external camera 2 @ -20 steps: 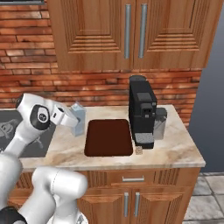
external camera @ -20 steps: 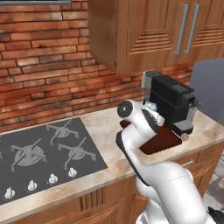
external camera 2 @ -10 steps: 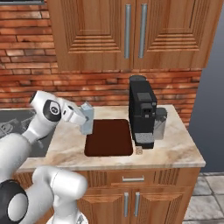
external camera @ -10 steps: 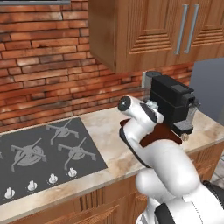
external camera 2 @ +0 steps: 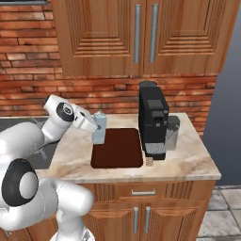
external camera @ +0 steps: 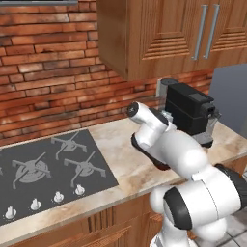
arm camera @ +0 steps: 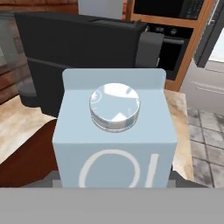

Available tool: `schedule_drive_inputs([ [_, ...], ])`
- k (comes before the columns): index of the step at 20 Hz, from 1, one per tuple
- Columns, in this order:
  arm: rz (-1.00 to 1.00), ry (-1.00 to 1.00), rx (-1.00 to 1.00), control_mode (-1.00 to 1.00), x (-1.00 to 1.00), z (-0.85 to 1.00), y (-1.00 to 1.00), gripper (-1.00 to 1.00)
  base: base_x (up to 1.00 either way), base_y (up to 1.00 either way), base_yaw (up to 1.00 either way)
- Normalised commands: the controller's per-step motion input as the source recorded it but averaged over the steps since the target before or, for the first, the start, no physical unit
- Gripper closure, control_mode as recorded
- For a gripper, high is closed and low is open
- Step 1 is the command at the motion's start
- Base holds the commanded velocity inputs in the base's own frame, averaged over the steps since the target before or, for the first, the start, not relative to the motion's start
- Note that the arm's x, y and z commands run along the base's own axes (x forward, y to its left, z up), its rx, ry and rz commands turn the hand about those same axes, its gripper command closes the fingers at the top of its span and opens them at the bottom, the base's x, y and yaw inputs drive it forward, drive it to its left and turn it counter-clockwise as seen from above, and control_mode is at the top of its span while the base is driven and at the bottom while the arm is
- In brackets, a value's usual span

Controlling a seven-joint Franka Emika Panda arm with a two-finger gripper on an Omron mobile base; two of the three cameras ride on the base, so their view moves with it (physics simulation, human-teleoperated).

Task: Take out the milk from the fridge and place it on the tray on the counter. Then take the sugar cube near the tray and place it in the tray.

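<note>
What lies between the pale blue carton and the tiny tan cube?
In the right base view, bare dark reddish-brown tray spans from milk carton toward sugar cube.

Glossy white rounded arm segments joined by dark joints.

Upright milk (external camera 2: 100,127) over tray's (external camera 2: 120,151) left edge, seemingly airborne
</note>
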Motion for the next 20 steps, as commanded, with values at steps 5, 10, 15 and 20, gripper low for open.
schedule_drive_inputs([
  [5,-0.07,-0.01,-0.01,-1.0,0.08,-0.03,0.0,1.0,0.0,0.0,0.0],
  [10,-0.09,0.0,-0.04,-1.0,0.17,-0.06,0.0,1.0,0.0,0.0,0.0],
  [15,-0.08,0.0,-0.04,-1.0,0.14,-0.1,-0.01,1.0,0.0,0.0,0.0],
  [20,-0.07,-0.03,-0.05,-1.0,0.02,-0.16,0.0,1.0,0.0,0.0,0.0],
])
